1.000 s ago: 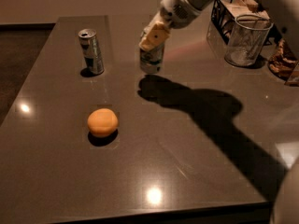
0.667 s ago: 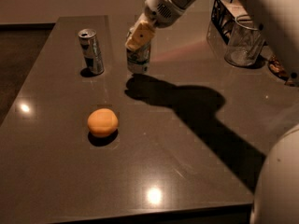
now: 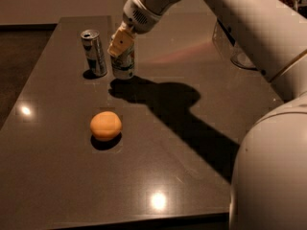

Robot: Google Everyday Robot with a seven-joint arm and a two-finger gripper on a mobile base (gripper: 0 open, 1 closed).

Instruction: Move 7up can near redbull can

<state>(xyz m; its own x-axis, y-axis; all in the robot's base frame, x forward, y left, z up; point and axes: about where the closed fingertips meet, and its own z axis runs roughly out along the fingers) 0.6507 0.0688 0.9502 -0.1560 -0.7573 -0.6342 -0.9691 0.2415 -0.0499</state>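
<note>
Dark table (image 3: pixel 57 176) bears the redbull can (image 3: pixel 94 51) just beside the 7up can (image 3: pixel 123 66), which the gripper (image 3: pixel 121 44) pinches from above; a sideways nudge could topple the slim neighbour.

I'm running the arm (image 3: pixel 249 18) in from the right edge of the table (image 3: pixel 57 176), stretched toward the far left corner. The wrist (image 3: pixel 144 8) tips down and left. The gripper (image 3: pixel 121 43) sits low there, its tan fingers (image 3: pixel 119 41) clamped on the top of the 7up can (image 3: pixel 124 66). My white base (image 3: pixel 273 176) bulks at the near right corner.
</note>
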